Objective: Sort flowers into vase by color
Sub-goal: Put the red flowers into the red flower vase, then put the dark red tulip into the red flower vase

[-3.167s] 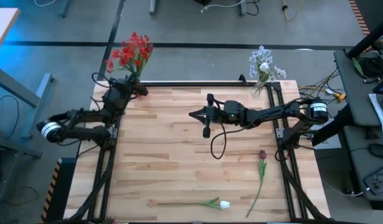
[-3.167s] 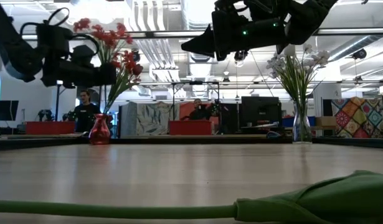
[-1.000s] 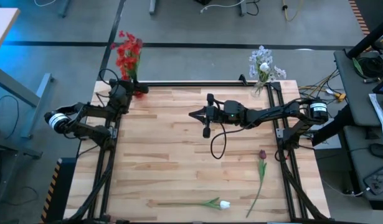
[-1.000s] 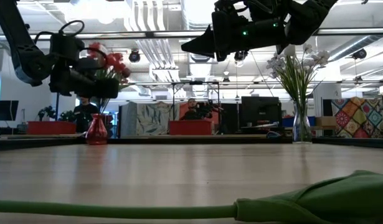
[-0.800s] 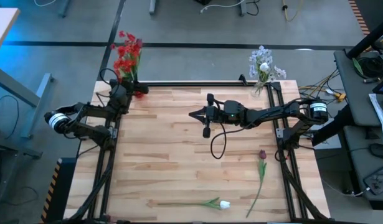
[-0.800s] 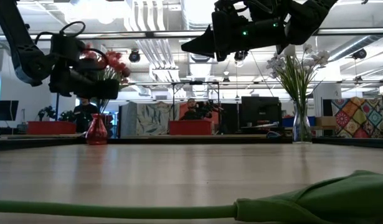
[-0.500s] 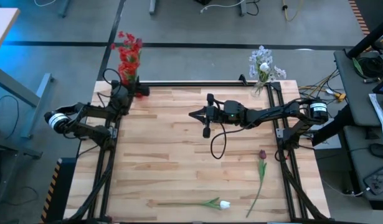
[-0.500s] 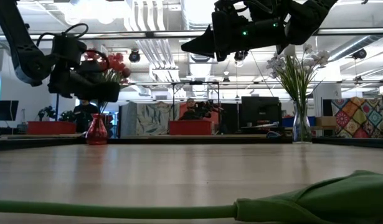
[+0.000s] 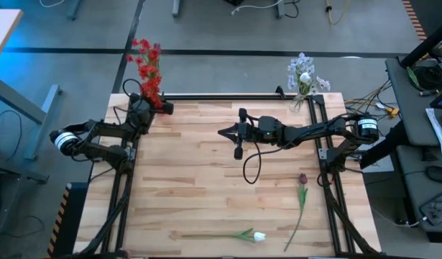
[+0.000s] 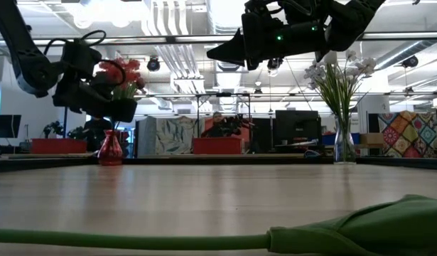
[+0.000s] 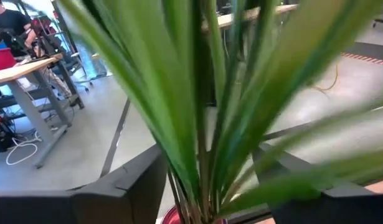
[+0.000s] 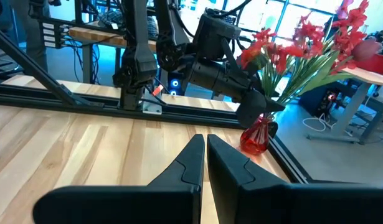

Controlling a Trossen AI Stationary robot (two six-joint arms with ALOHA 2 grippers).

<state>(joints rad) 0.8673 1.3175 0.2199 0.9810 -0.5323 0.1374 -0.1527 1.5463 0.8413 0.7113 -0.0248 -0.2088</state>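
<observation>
The red flowers (image 9: 146, 61) stand with their green stems in a small red vase (image 12: 256, 135) at the table's far left corner. My left gripper (image 11: 207, 168) is open at the vase's mouth, one finger on each side of the stems (image 11: 197, 124). I cannot tell whether either finger touches them. My right gripper (image 9: 237, 134) hangs shut over the middle of the table, holding nothing. A maroon tulip (image 9: 302, 178) and a white tulip (image 9: 258, 236) lie flat on the near right part of the table.
Pale blue-white flowers (image 9: 304, 75) stand in a clear vase (image 10: 343, 146) at the far right corner. A black rail (image 9: 228, 96) runs along the far edge. The white tulip's stem and leaf (image 10: 204, 240) lie close in front of the low camera. People sit in the room behind.
My left gripper has tipped down a little at the red vase. The red flower heads have swung slightly toward the table's left and far side, while the stems have stayed in the vase. My right arm has kept still.
</observation>
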